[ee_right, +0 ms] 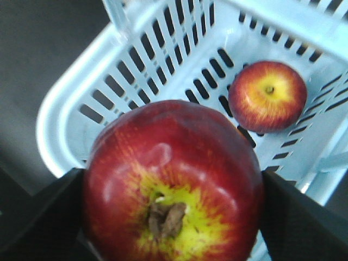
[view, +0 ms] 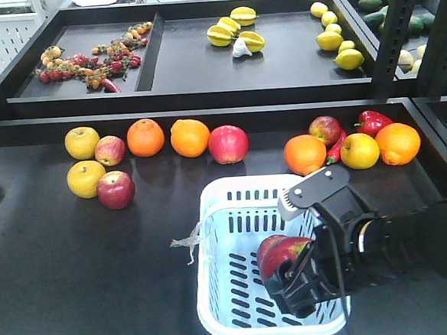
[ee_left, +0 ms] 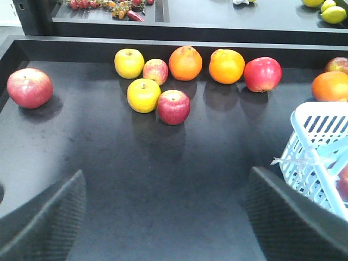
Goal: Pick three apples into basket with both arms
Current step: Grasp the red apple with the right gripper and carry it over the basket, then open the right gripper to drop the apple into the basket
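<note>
Maroon apple sits on the surface ahead of the left gripper, empty and spread wide, while the right gripper clamps a red apple over the basket, best lowered beside the streaked apple already inside before release.

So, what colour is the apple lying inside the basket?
The apple is red, yellow-orange around the stem; clearest in the right wrist view.

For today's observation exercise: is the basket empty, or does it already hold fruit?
Not empty: one streaked apple lies on the basket floor, while the right tool holds a second apple above it.
</note>
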